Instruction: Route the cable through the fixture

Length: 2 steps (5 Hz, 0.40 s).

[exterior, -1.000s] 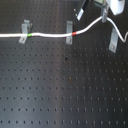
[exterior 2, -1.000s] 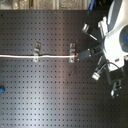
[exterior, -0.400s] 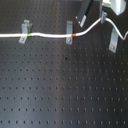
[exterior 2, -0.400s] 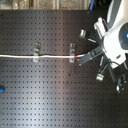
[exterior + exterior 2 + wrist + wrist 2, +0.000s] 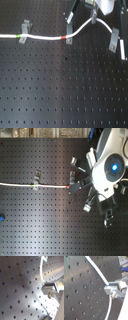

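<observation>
Both exterior views are looking down on the perforated bench (image 5: 60, 95) and cable (image 5: 45, 37); both wrist views are skimming it closely.

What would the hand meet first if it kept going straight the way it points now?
Probably the black perforated board: both wrist views look straight onto it, with the white cable held between the fingers. Depth is unclear.
</observation>
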{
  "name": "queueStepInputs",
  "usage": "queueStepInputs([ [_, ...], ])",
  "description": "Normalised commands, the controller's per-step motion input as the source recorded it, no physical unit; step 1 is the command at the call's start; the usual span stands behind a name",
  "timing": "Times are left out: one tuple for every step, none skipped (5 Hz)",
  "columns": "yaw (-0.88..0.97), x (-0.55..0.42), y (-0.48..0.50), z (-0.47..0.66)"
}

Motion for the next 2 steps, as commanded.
queueStepInputs([
  [0.05, -0.236, 0.285, 0.03],
  [0.01, -0.071, 0.183, 0.11],
])
